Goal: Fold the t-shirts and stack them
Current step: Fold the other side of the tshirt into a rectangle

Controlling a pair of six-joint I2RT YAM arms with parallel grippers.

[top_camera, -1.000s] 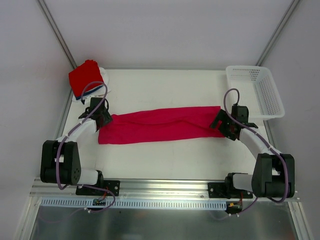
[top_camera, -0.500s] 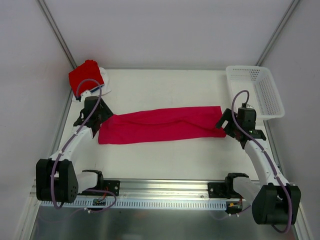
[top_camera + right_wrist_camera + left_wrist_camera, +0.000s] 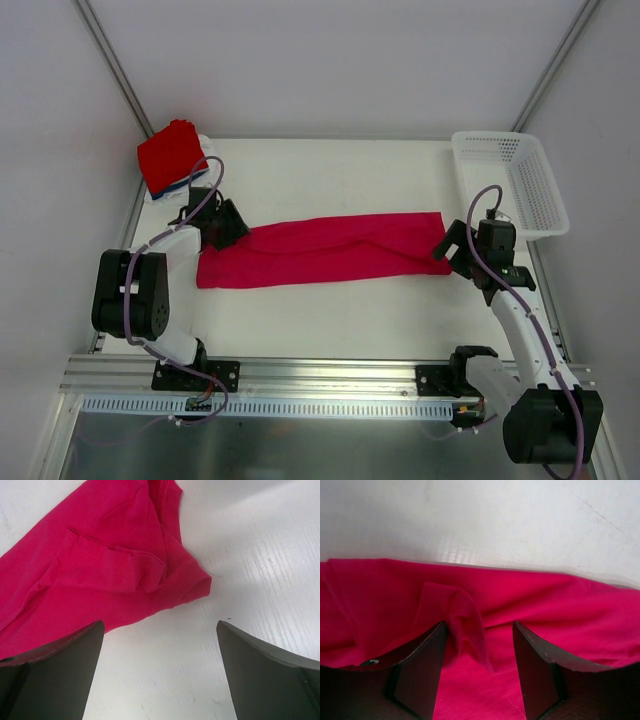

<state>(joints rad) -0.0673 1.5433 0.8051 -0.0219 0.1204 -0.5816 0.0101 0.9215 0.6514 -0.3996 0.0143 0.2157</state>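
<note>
A crimson-pink t-shirt (image 3: 330, 248) lies folded into a long strip across the middle of the table. My left gripper (image 3: 232, 228) is at the strip's far left corner. In the left wrist view it (image 3: 479, 626) stands open low over the cloth (image 3: 545, 595), and a raised pleat (image 3: 467, 625) lies between the fingers, against the left one. My right gripper (image 3: 452, 250) is at the strip's right end. It (image 3: 160, 625) is wide open over bare table, just short of the shirt's corner (image 3: 197, 585). A folded bright red t-shirt (image 3: 168, 152) tops a stack at the back left.
A white mesh basket (image 3: 510, 180) stands at the back right, just behind the right arm. Blue and white folded cloth (image 3: 208, 157) peeks out under the red shirt. Metal frame rails run along the table's left and right edges.
My left gripper has swung right, from the strip's left edge onto its far left corner, and its jaws have narrowed a little. My right gripper has backed slightly off the right end.
</note>
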